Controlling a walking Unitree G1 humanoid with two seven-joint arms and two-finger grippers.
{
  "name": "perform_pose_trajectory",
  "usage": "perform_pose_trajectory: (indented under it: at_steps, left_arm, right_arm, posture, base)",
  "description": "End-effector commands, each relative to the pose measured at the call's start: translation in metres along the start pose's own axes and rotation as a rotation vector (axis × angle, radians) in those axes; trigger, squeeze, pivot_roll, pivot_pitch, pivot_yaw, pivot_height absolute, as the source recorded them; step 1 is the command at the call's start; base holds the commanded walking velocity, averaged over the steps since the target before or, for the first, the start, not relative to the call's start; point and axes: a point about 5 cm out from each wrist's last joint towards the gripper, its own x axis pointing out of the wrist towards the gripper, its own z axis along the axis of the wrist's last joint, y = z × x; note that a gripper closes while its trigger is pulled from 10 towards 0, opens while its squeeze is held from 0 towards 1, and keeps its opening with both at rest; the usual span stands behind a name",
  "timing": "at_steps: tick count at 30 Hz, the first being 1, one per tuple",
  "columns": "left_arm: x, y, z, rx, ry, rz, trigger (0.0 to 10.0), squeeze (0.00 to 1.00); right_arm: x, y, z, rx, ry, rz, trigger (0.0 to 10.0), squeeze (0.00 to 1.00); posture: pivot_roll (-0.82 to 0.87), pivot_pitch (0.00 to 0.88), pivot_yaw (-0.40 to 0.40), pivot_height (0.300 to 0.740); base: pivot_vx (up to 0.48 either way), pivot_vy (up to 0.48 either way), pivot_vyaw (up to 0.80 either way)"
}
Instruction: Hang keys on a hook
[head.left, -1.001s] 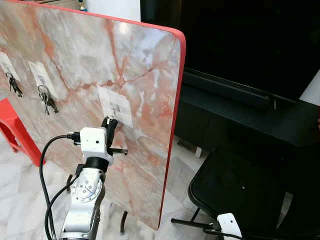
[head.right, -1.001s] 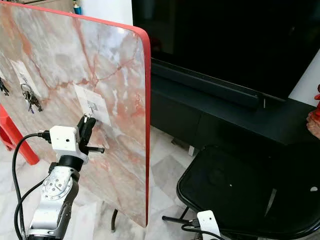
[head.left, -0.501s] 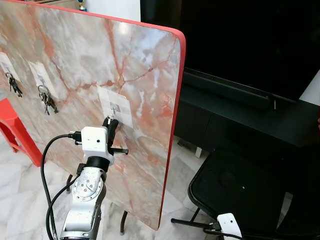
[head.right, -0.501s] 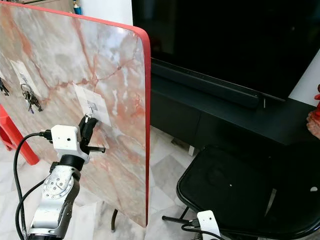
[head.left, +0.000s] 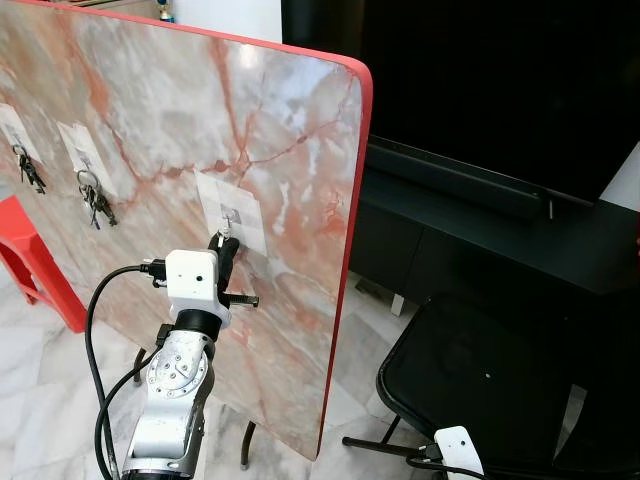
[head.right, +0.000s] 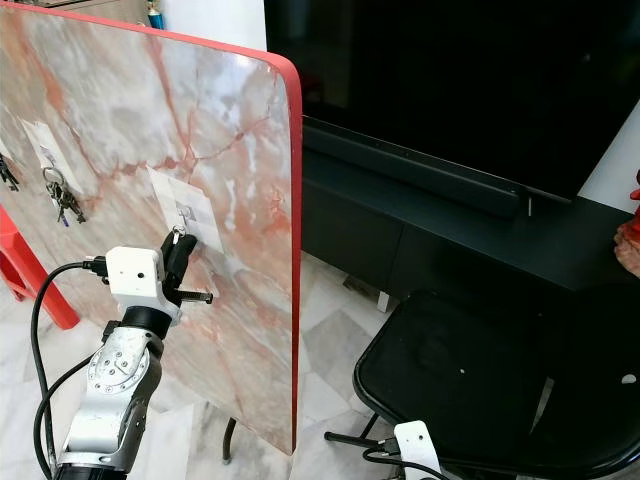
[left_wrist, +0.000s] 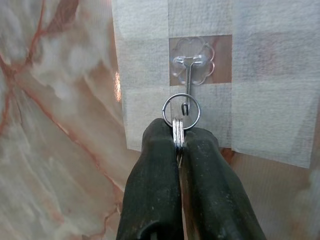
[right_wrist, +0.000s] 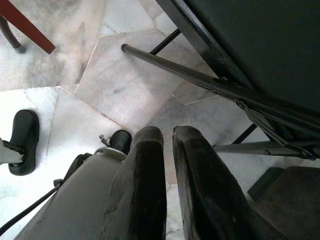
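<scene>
A clear stick-on hook (left_wrist: 192, 67) sits on a white patch of the upright marble-pattern board (head.left: 150, 110). My left gripper (left_wrist: 178, 132) is shut on a silver key ring (left_wrist: 178, 124), raised to the hook. In the left wrist view the ring encircles the hook's upturned tip; whether it rests on it I cannot tell. From the head the left gripper (head.left: 224, 248) is just below the hook (head.left: 229, 214). My right gripper (right_wrist: 169, 137) hangs low beside the chair, fingers together, holding nothing.
Two other key bunches (head.left: 95, 200) (head.left: 27, 170) hang on hooks further left on the board. A red stool (head.left: 28, 262) stands at the left, a black chair (head.left: 480, 380) at the right. Behind are a dark TV (head.left: 500, 80) and black cabinet (head.left: 480, 240).
My left arm has shifted slightly to the right along the board. The gripper stays shut on the key ring at the hook.
</scene>
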Motion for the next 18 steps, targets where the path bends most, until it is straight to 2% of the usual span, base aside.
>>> perform_pose_trajectory:
  at_steps: [1, 10, 18]
  left_arm:
    - [0.0038, -0.0058, 0.0049, -0.003, -0.013, -0.022, 10.0, 0.0]
    - [0.0022, -0.0106, -0.0016, 0.001, 0.034, -0.056, 10.0, 0.0]
    - [0.0009, -0.0122, -0.002, -0.005, 0.037, -0.066, 10.0, 0.0]
  right_arm:
    - [0.0, -0.001, 0.0006, 0.001, 0.003, -0.003, 10.0, 0.0]
    - [0.0, -0.0007, 0.0008, 0.004, 0.003, -0.003, 10.0, 0.0]
    - [0.0001, -0.0005, 0.0012, 0.006, 0.002, -0.004, 10.0, 0.0]
  posture:
    - [0.05, 0.0, -0.058, 0.74]
    - [0.05, 0.0, -0.058, 0.74]
    - [0.05, 0.0, -0.057, 0.74]
  base:
    - [0.0, 0.0, 0.0]
    - [0.0, 0.0, 0.0]
    - [0.0, 0.0, 0.0]
